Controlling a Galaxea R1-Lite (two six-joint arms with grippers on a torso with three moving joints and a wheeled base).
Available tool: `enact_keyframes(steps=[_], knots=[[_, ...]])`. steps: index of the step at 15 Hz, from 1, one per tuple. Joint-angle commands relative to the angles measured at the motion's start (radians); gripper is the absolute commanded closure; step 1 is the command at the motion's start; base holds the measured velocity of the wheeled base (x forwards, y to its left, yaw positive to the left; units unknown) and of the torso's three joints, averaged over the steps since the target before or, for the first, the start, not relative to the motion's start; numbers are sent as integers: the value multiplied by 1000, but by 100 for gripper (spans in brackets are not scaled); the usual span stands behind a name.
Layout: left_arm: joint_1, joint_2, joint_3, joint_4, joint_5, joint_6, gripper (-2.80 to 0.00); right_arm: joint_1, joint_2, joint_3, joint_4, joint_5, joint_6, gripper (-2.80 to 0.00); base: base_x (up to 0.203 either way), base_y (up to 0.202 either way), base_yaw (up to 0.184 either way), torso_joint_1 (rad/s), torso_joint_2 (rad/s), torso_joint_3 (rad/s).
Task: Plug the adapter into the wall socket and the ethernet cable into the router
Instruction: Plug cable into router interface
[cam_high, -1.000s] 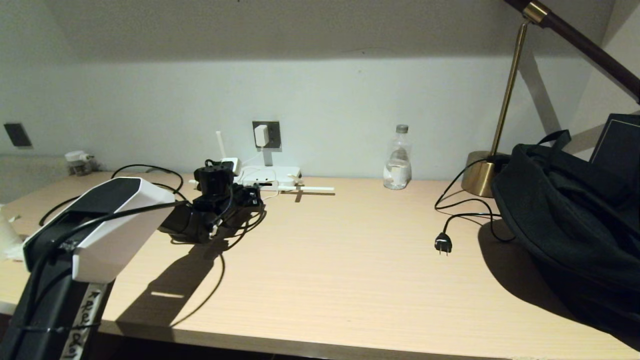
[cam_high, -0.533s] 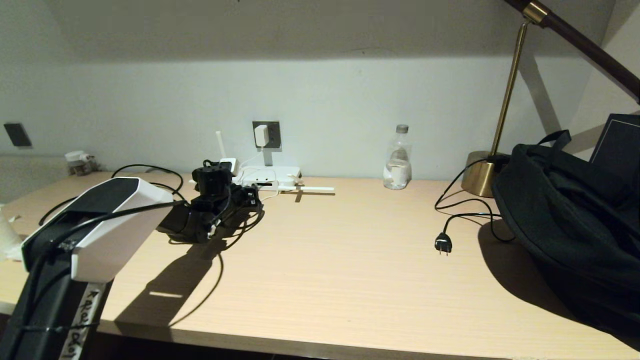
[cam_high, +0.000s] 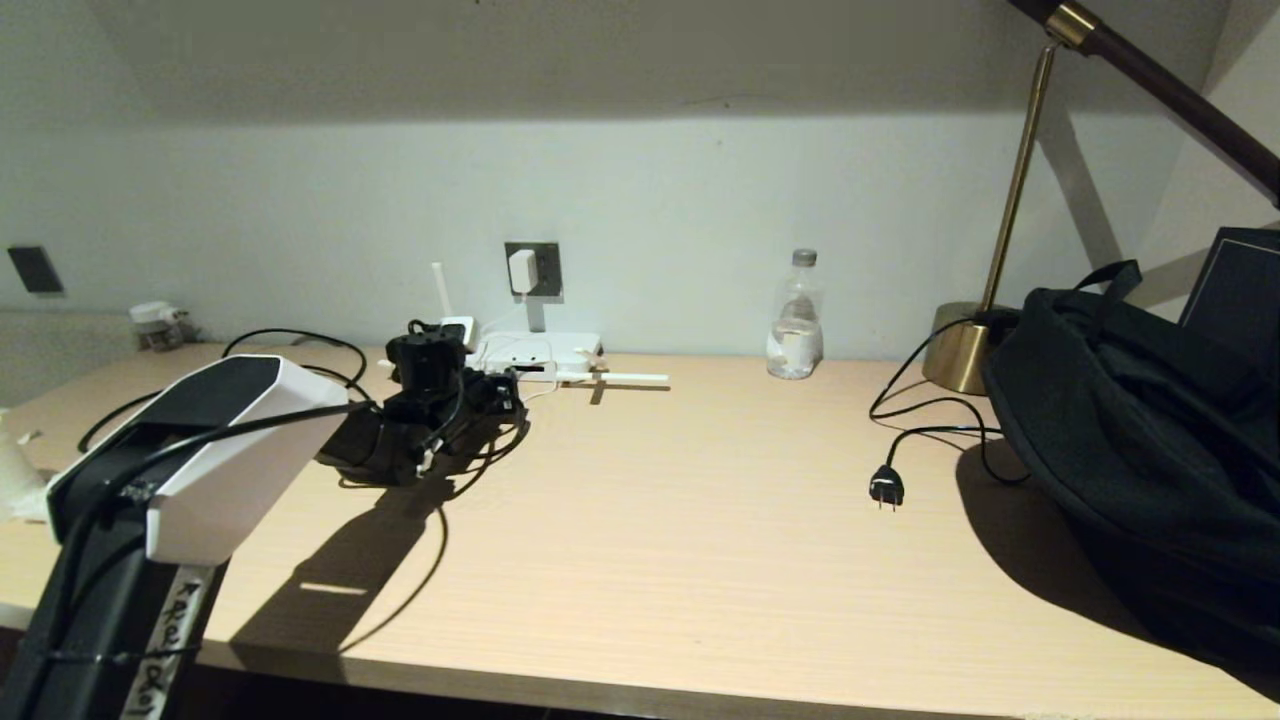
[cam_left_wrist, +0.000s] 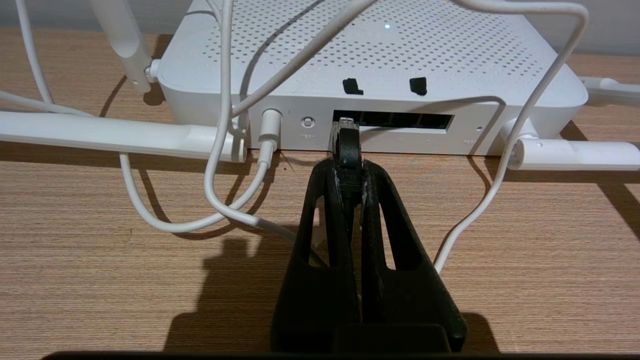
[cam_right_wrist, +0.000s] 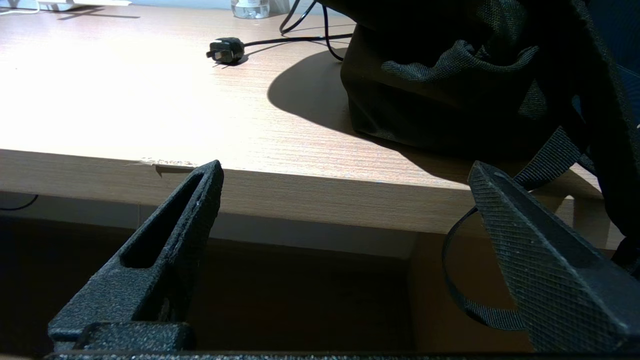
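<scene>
- While the adapter (cam_high: 521, 270) is sitting in the wall socket (cam_high: 532, 269) at the far wall, the left gripper (cam_high: 500, 385) is reaching low over the desk (cam_high: 700, 500) toward the router (cam_high: 540, 355) just beyond it, with the ethernet cable (cam_high: 290, 340) looping away to the left.
- In the left wrist view, the left gripper (cam_left_wrist: 348, 165) is clamping together on the ethernet cable's connector (cam_left_wrist: 346, 135), whose tip is meeting the router's (cam_left_wrist: 370, 60) leftmost port slot (cam_left_wrist: 392, 120).
- In the right wrist view, the right gripper (cam_right_wrist: 345, 175) is hanging spread wide apart below the desk's near edge (cam_right_wrist: 300, 190), beside a black bag (cam_right_wrist: 475, 75).
</scene>
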Motion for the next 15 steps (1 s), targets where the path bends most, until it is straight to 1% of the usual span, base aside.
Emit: enact_keyframes(steps=[1,11,15], knots=[[0,2,0,-4,0,-1,0,0,0,0,0,1,0,-280,0,0,0,0,0,0],[0,5,-21,7,-4,1,0,0,0,0,0,1,0,-280,0,0,0,0,0,0],[0,8,-51,38,-4,1,0,0,0,0,0,1,0,-280,0,0,0,0,0,0]])
